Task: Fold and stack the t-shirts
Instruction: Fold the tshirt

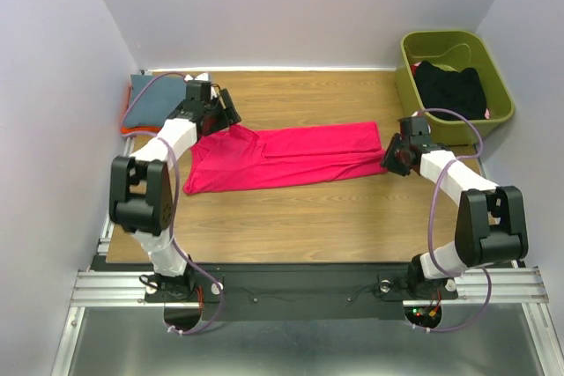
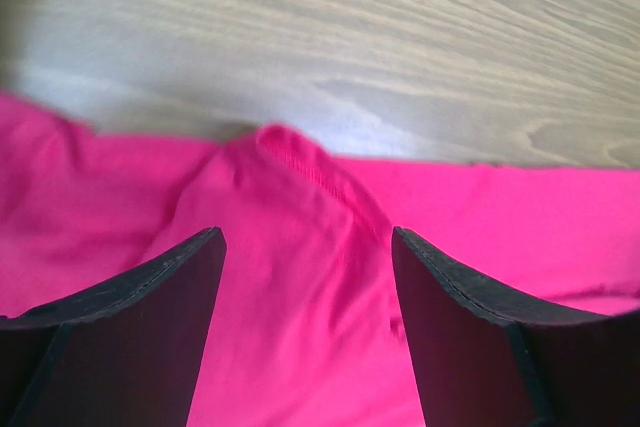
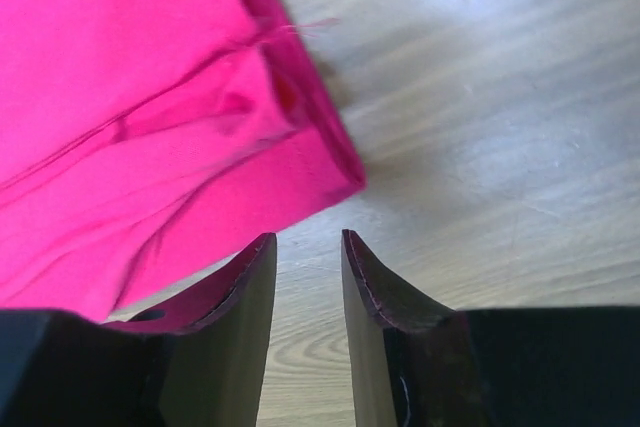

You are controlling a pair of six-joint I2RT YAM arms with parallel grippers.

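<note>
The pink t-shirt (image 1: 291, 156) lies flat in the middle of the brown table (image 1: 308, 217). It is folded into a long strip from left to right. The left pincer (image 2: 307, 237) hangs over the left end of the shirt. Its two fingers are wide apart, and a little bump of pink cloth sits under the gap, not pinched. The right pincer (image 3: 308, 237) is at the right end, just beside the shirt's corner. Its fingers have a small gap with only bare wood in it, so it holds nothing. In the far left corner a blue-grey shirt (image 1: 150, 105) lies on an orange one (image 1: 132, 130). A black garment (image 1: 451, 87) sits inside the green bin (image 1: 405, 85) on the far right.
</note>
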